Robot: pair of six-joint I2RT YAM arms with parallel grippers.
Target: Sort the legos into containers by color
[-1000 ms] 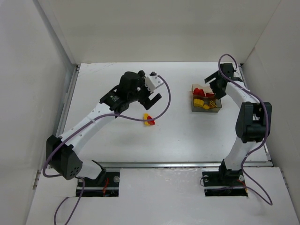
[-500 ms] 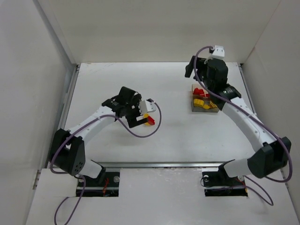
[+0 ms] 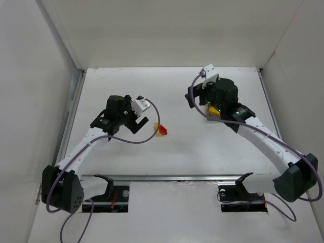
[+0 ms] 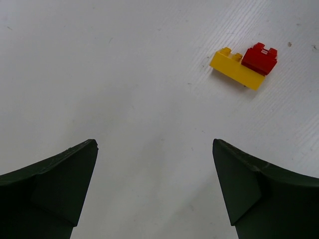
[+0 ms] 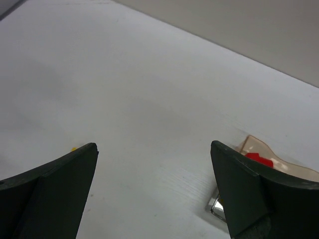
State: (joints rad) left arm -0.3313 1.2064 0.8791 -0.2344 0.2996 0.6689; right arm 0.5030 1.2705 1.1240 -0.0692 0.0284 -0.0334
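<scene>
left fingers [image 4: 55, 184]: spread wide, empty, over bare worktop [image 4: 124, 74] | red-and-yellow lego clump [image 4: 243, 65]: on worktop ahead, well apart from them | right fingers [image 5: 50, 189]: spread wide, empty | containers [image 5: 256, 142]: partly behind one finger, red lego [image 5: 259, 160] inside

My fingers [image 4: 55, 184] are very dark, almost black with a green tone. The table [image 4: 124, 74] is plain white. The brick clump [image 4: 243, 65] is yellow with one red piece. The tub [image 5: 256, 144] is pale beige and see-through, with red inside. My cables [image 3: 139, 143] are purple.
</scene>
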